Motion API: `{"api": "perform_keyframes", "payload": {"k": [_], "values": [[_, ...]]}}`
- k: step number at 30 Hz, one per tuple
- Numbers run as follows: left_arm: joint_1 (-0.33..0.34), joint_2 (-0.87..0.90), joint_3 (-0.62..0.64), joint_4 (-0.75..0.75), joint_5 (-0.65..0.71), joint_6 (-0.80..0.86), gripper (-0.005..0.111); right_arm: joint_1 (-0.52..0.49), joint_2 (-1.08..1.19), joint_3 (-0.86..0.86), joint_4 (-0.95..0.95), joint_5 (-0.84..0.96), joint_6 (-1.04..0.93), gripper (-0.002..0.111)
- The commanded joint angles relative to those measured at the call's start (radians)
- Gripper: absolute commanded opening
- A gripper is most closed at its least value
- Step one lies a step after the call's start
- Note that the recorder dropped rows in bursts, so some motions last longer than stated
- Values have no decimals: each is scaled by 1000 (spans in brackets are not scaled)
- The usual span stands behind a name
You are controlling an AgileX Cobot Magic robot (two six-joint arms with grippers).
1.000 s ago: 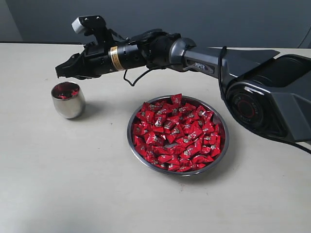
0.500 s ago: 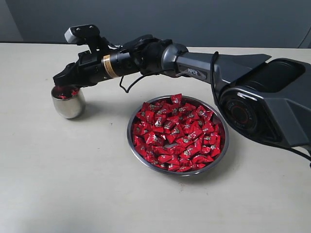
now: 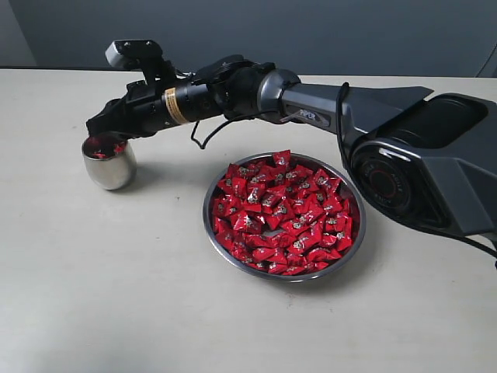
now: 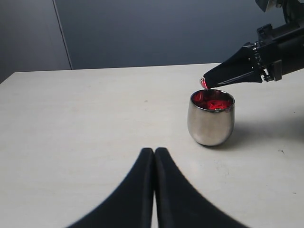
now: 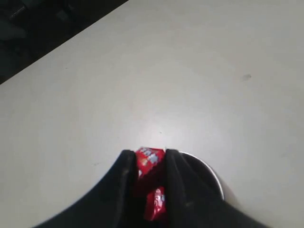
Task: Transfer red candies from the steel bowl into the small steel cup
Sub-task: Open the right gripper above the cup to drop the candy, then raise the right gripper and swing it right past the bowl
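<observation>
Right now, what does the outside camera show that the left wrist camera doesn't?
Only the exterior view shows the steel bowl heaped with red candies. Only the left wrist view shows the left gripper, shut and empty. Both show the small steel cup with candies inside and the right gripper poised over its rim.

A pale cream table [image 3: 116, 295] spreads across the exterior view, matte and smooth, with soft shadows on it; its far edge runs straight across; behind that edge stands a dark blue-grey wall [image 3: 326, 35]; in the left wrist view a lighter grey panel [image 4: 28, 38] meets this wall at an upright seam; a small dark speck [image 5: 245, 76] marks the tabletop in the right wrist view.
</observation>
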Motion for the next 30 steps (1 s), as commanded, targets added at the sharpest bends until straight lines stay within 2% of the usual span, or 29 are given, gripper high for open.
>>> {"api": "perform_keyframes", "payload": {"k": [1,2,3,6,24,26,30], "values": [[1,-4,4,1,1,-1,0,-2,-3,-5,1,-22,2,6],[1,-4,4,1,1,-1,0,-2,-3,-5,1,-25,2,20],[1,-4,4,1,1,-1,0,-2,-3,-5,1,-25,4,28],[1,-4,4,1,1,-1,0,-2,-3,-5,1,-23,19,40],[1,-4,4,1,1,-1,0,-34,-65,-5,1,-21,46,39],[1,-4,4,1,1,-1,0,-51,-91,-5,1,-39,46,35],[1,-4,4,1,1,-1,0,-99,-147,-5,1,-88,54,11]]}}
